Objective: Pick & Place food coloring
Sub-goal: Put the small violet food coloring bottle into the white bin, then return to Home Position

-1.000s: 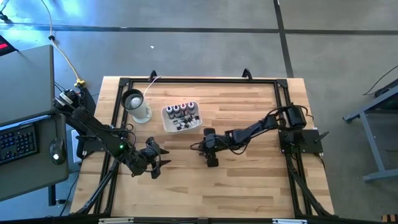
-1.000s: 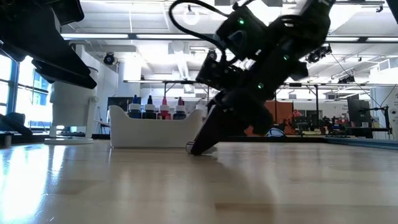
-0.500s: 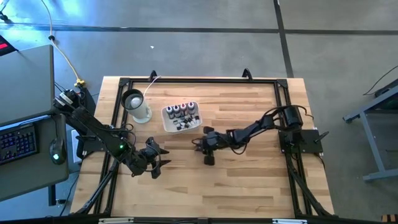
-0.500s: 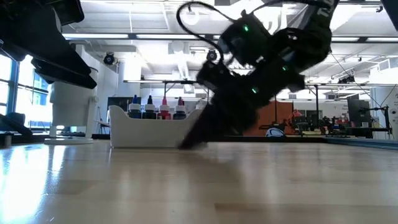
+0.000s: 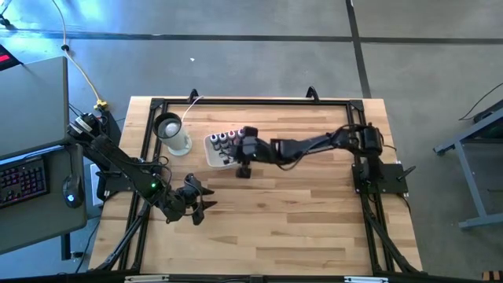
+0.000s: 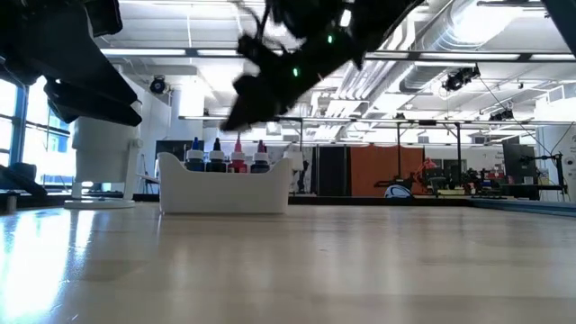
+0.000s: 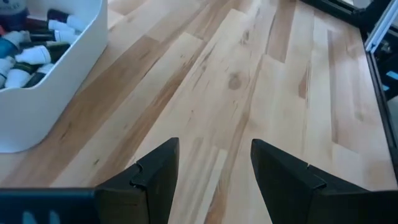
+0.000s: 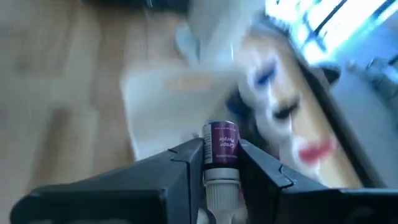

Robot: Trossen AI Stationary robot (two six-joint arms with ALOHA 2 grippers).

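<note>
The right gripper (image 8: pixel 221 163) has its fingers closed on one purple food coloring bottle (image 8: pixel 222 144), which stands between them with its label end outward and its pale cap toward the wrist; in the high view that gripper (image 5: pixel 244 154) hangs over the 3 o'clock edge of the white tray (image 5: pixel 213 158), and in the low view it rides well above the tray's rim (image 6: pixel 225 184), clear of the desk (image 5: pixel 314 204); so I judge this bottle picked and carried, with only its release into the tray left to do; the tray sits toward 11 o'clock of the desk's middle and already holds a cluster of bottles (image 5: pixel 225 140), some upright with coloured caps showing over the wall in the low view (image 6: pixel 227 156), others lying on their sides in the left wrist view (image 7: pixel 34 55); no bottle can be seen loose on the bare wood in any view, so this may be among the last, though the right arm hides a strip of the desk and I cannot be sure; the left gripper (image 7: pixel 214 171) waits toward 8 o'clock, its fingers half open and empty above the boards, near the tray but apart from it; a white lamp (image 5: pixel 174 132) stands just beside the tray at its 9 o'clock side, untouched.
</note>
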